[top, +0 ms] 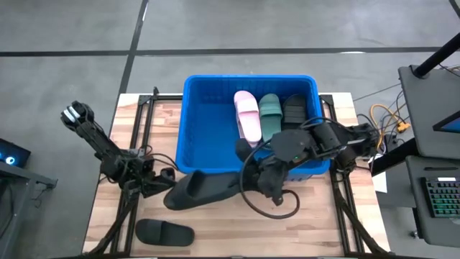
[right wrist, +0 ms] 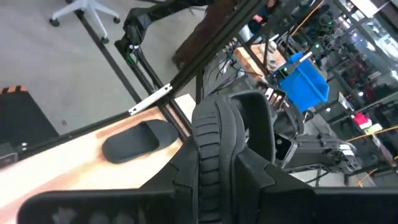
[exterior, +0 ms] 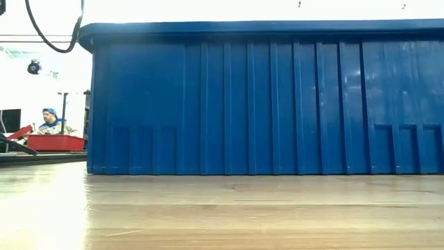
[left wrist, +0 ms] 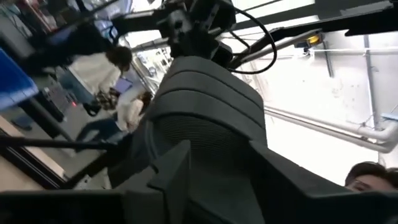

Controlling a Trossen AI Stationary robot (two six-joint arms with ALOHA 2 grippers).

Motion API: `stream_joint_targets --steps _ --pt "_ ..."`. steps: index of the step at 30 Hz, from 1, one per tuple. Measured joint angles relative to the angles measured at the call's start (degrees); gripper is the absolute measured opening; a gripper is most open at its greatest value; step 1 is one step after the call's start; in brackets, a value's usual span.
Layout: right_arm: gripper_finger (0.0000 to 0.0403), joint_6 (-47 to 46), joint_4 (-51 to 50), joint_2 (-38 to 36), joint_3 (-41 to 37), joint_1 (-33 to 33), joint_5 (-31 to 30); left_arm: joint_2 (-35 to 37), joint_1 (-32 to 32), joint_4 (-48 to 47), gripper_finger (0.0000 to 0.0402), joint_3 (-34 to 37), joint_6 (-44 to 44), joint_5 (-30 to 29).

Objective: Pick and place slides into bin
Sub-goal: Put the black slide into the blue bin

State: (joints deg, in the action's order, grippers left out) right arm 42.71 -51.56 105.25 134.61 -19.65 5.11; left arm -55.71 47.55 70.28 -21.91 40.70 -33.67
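Note:
A black slide (top: pixel 205 191) hangs level in the air before the near wall of the blue bin (top: pixel 248 78), spanning between my two grippers. My right gripper (top: pixel 260 181) is shut on one end. My left gripper (top: pixel 164 181) is at the other end. In the left wrist view its fingers (left wrist: pixel 171 177) stand apart on either side of the slide's ribbed sole (left wrist: pixel 208 106); I cannot tell whether they touch it. A second black slide (top: pixel 165 232) lies sole-down on the table near its front edge. Pink (top: pixel 248 115), green (top: pixel 270 115) and black (top: pixel 295 111) slides lie in the bin. My right gripper pinches the black slide's end nearer the table's right edge (right wrist: pixel 217 143) between its two fingers. The fingers come from the right, slanting a little downward. The slide is clear of the table and roughly level, and its other end reaches to my left gripper.
A black cable loop (top: pixel 277 205) hangs from the right arm over the table's front right. The bin's tall wall (exterior: pixel 263 97) fills the low view. Bare wood lies in front of it. A seated person (exterior: pixel 50 123) shows far behind the table.

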Motion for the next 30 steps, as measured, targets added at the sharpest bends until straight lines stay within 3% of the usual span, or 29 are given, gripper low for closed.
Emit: stream_joint_targets --steps 4,8,15,19,21,25,30 --pt "0.0049 -2.14 -2.24 -0.81 -0.01 -0.01 -2.88 1.48 0.0 -0.25 0.0165 0.22 -3.11 -1.1" --pt "0.0049 -4.86 -4.91 -2.29 -0.02 0.03 -4.2 3.68 0.02 -0.19 0.0173 0.22 -12.38 -2.23" --pt "0.0049 -11.93 -10.08 -5.75 -0.02 -1.57 -12.09 8.21 0.02 0.39 0.0173 0.24 -31.67 -11.04" --pt "0.0049 -15.33 -14.02 -7.53 -0.02 -2.23 -21.61 11.11 -0.17 1.27 0.0173 -0.43 -42.36 -21.82" --pt "0.0049 -17.18 -16.19 -7.93 0.02 -2.21 -25.54 12.58 -0.7 1.2 0.0173 -2.11 -48.62 -26.21" --pt "0.0049 -19.17 -22.13 -7.82 0.0 -1.76 -33.27 13.43 -1.54 -0.22 0.0173 -8.84 -64.72 -28.53" --pt "0.0048 -19.37 -24.81 -7.72 -0.26 -0.05 -37.64 11.38 -1.85 -14.58 0.0173 -22.45 -78.82 -35.97"
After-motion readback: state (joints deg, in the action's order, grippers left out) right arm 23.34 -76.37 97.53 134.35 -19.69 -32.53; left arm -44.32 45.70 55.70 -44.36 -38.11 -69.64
